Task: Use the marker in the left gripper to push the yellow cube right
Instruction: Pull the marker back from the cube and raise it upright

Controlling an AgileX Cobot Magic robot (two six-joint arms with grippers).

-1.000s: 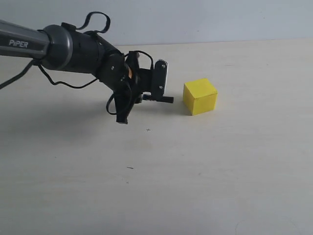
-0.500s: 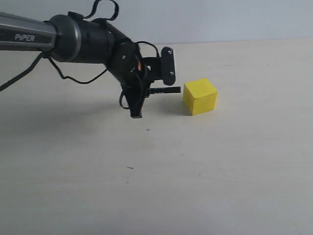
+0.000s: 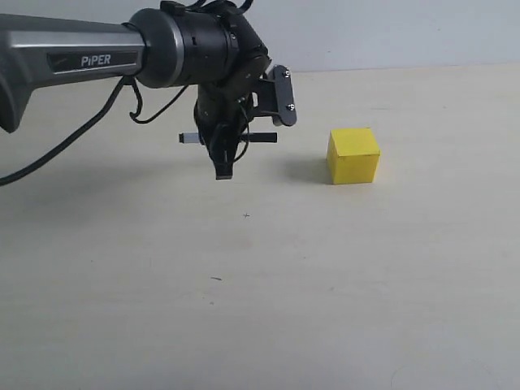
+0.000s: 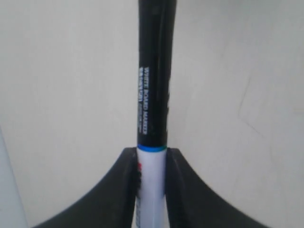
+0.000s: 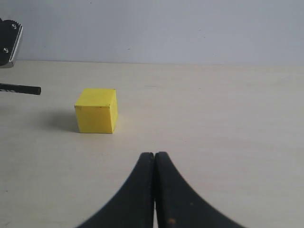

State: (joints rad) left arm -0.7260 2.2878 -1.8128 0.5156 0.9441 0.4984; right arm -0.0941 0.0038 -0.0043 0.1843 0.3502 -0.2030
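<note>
The yellow cube (image 3: pixel 353 155) rests on the pale table (image 3: pixel 260 284), also seen in the right wrist view as the yellow cube (image 5: pixel 96 110). My left gripper (image 3: pixel 236 136) hangs above the table to the cube's left, shut on the marker (image 3: pixel 258 138). The marker lies level, its black end pointing toward the cube with a clear gap between them. In the left wrist view the fingers (image 4: pixel 124 190) clamp the white barrel while the marker's (image 4: pixel 154 85) black half sticks out ahead of the left gripper (image 4: pixel 151 159). My right gripper (image 5: pixel 154 157) is shut on nothing, short of the cube.
The table meets a plain grey wall (image 3: pixel 390 32) at the back. A black cable (image 3: pixel 73 142) trails from the left arm (image 3: pixel 73 61). The marker's black tip (image 5: pixel 21 89) and part of the left gripper's hardware (image 5: pixel 9 42) show in the right wrist view.
The cube has slid a little to the right. My left gripper has risen and turned, and the marker tip has drawn back left, away from the cube.
</note>
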